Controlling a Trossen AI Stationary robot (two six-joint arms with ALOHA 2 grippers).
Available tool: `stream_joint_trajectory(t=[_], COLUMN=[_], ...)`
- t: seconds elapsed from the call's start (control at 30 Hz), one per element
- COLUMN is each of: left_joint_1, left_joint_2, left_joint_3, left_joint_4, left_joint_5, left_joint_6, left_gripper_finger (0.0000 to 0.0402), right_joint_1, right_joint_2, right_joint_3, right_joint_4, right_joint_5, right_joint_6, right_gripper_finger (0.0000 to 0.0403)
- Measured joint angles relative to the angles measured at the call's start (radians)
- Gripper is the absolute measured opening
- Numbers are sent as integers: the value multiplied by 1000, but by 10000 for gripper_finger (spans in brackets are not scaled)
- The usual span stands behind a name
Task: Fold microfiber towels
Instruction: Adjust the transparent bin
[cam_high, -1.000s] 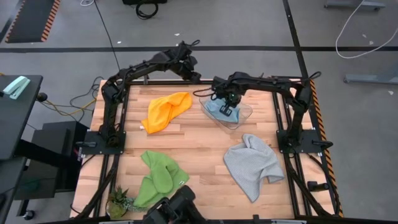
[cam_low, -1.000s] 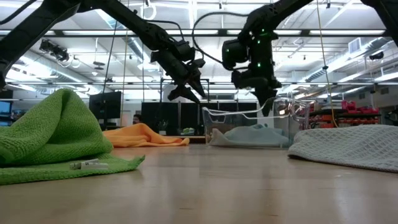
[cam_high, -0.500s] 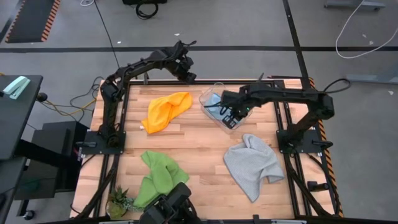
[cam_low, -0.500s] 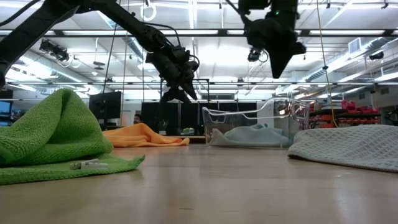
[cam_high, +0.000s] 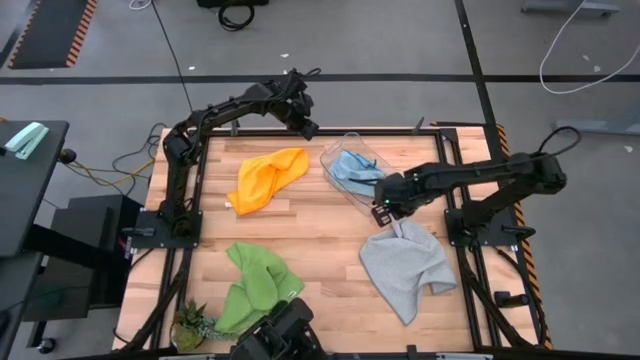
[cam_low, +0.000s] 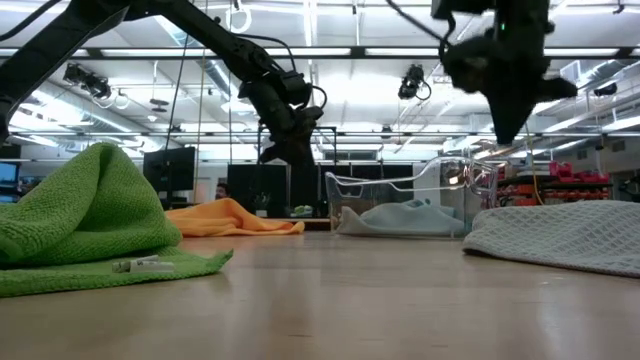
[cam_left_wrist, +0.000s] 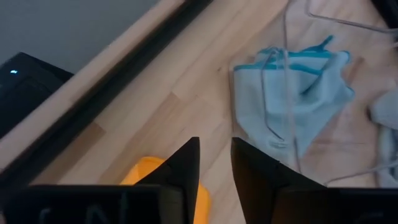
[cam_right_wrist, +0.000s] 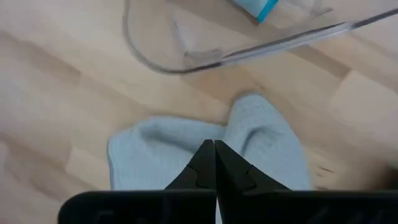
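Observation:
Four microfiber towels lie crumpled on the wooden table (cam_high: 310, 240): orange (cam_high: 268, 178) at far left, green (cam_high: 255, 285) at near left, grey (cam_high: 405, 265) at near right, and light blue (cam_high: 355, 170) inside a clear bin (cam_high: 372, 192) at the far middle. My right gripper (cam_right_wrist: 214, 155) is shut and points down, high above the grey towel's far corner (cam_right_wrist: 261, 118), touching nothing. My left gripper (cam_left_wrist: 214, 165) hangs over the table's far edge beyond the orange towel, its fingers a narrow gap apart and empty.
A small green plant (cam_high: 192, 325) and a camera mount (cam_high: 280, 335) sit at the near edge. Dark frame rails run along the table's left and right sides. Bare wood lies in the middle between the four towels. A small white tag (cam_low: 140, 265) lies by the green towel.
My right gripper has risen out of the bin and swung toward the table's near right, rolling as it went, and now hangs over the grey towel's far corner, still shut. The blue towel stays in the bin. My left gripper has tipped further down and its fingers have drawn closer together.

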Motion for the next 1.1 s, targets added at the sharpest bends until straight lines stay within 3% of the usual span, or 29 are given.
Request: stream_joint_trajectory(t=[0.17,0.33,0.53,0.83,1.1], left_joint_1=[3,3,3,1,1], left_joint_2=[0,2,2,2,2], left_joint_3=[0,-1,-1,-1,-98], left_joint_4=[15,15,12,-27,9], left_joint_5=[-44,-66,-66,-66,-67], left_joint_6=[-1,-2,-11,1,5], left_gripper_finger=[70,38,7,33,19], right_joint_1=[-48,-116,-213,-390,-489], right_joint_2=[-4,-5,-5,-5,-5], right_joint_3=[-118,-185,-231,-235,-235], right_joint_4=[96,144,320,342,562], right_joint_5=[-3,-5,-8,38,41], right_joint_6=[18,19,16,8,-34], right_gripper_finger=[0,0,0,0,0])
